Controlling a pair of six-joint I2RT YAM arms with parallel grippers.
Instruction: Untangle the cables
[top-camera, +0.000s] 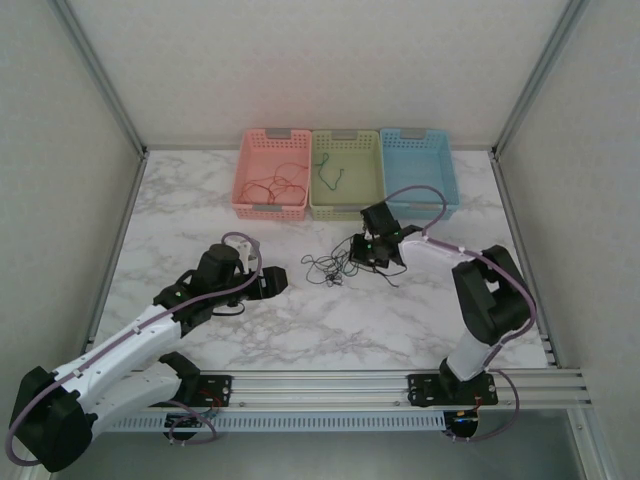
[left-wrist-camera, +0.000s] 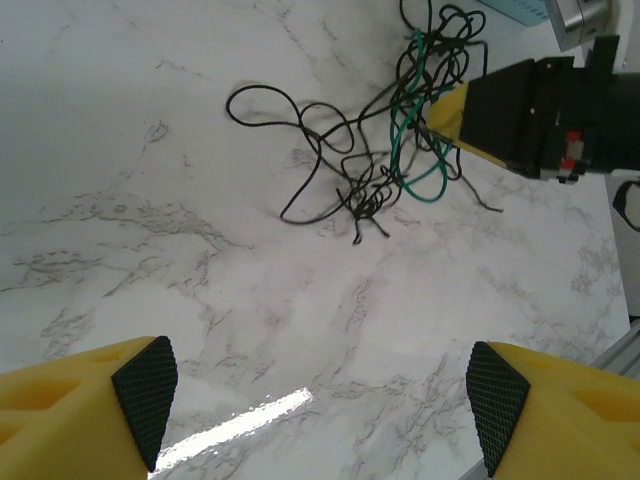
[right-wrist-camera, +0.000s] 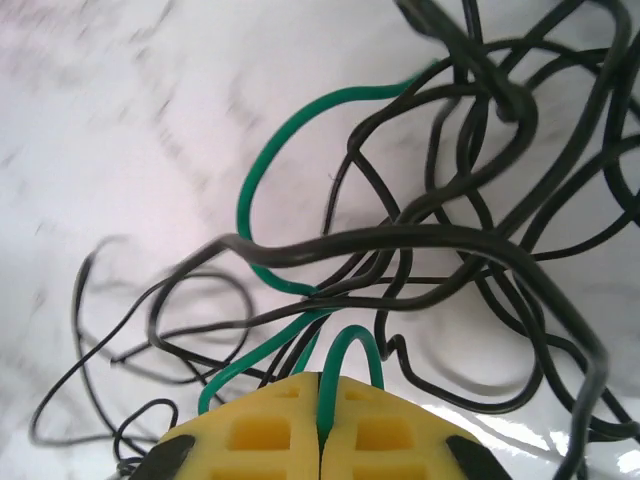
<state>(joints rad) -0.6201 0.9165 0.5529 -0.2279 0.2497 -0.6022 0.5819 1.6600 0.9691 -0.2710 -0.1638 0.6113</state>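
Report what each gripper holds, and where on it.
The right gripper is shut on the green cable, pinching a bend of it inside the black tangle. The left gripper is open, holding nothing.

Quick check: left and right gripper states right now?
Left gripper: open, holding nothing.
Right gripper: closed on a green cable.

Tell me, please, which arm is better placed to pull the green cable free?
Right: the right hand is shut on the green cable within the black tangle. The left hand hovers open, apart from it.
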